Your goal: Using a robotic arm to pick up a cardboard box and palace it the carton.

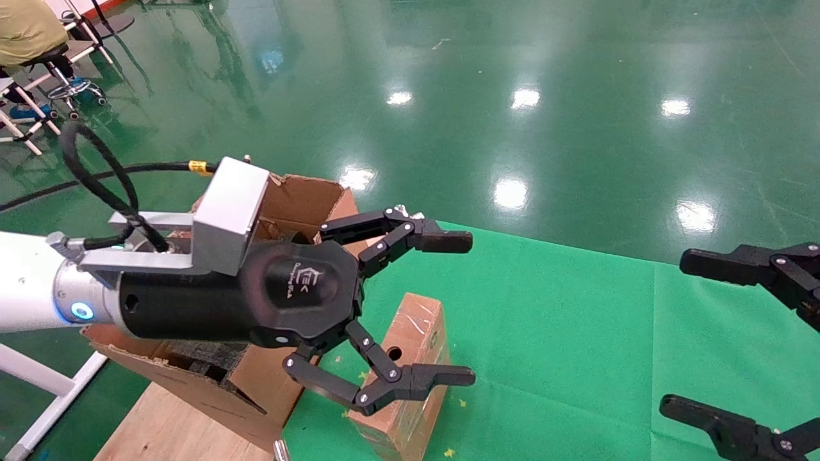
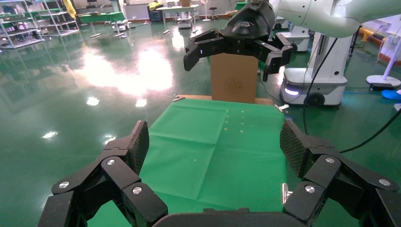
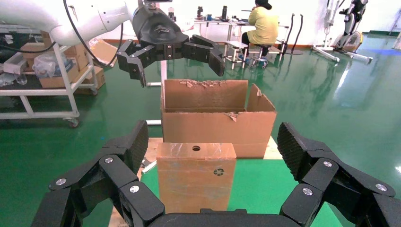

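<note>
Two black linked fingers of the robotic arm's gripper stand spread wide in your head view. They hang empty well above the height of the cardboard box, which lies on the green cloth of the counter, beside the corrugated carton.

Your left wrist view shows the left gripper released over the smooth cloth, its ribbed pads holding nothing.

Your right wrist view shows the right gripper released too. The tape-glossy box with its round hole is just ahead, and the ragged-flapped carton is behind it.
</note>
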